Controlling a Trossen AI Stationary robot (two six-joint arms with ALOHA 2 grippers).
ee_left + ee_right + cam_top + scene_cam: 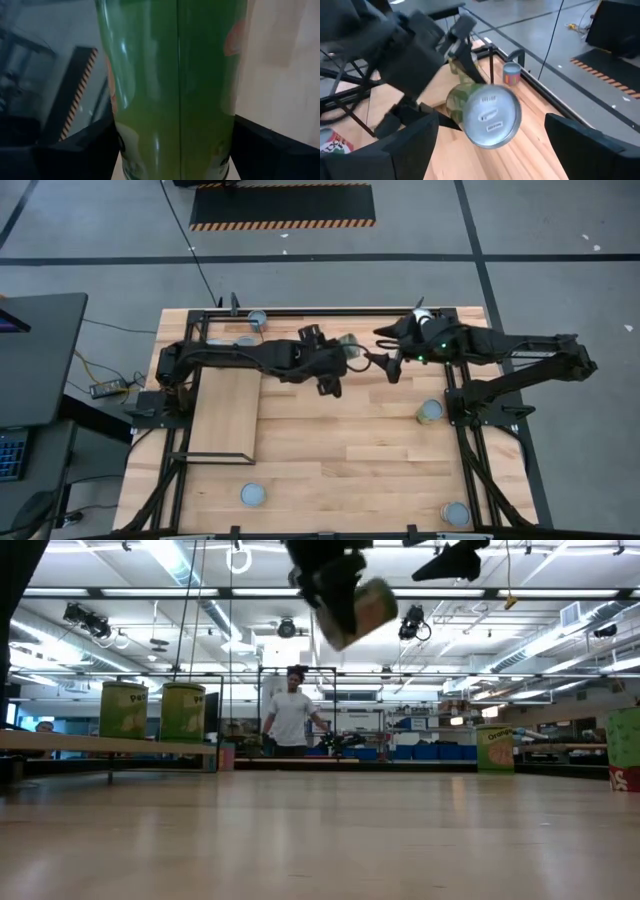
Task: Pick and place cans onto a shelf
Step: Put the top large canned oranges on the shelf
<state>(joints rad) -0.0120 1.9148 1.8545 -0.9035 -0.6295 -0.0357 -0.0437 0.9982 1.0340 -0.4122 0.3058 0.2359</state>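
The cans lie scattered: one green-sided can (347, 347) is held off the surface, tilted on its side, in the left gripper (343, 354) near the middle of the far half — its fingers (75, 150) press the can's flanks. Facing it, just beside its silver end, the right gripper (384, 350) stands with fingers spread wide, holding nothing. Other cans rest on the surface: one by the right frame (430, 411), two near the front edge (253, 494), (456, 514), several near the far edge (258, 318). The shelf (225, 413) lies at the left.
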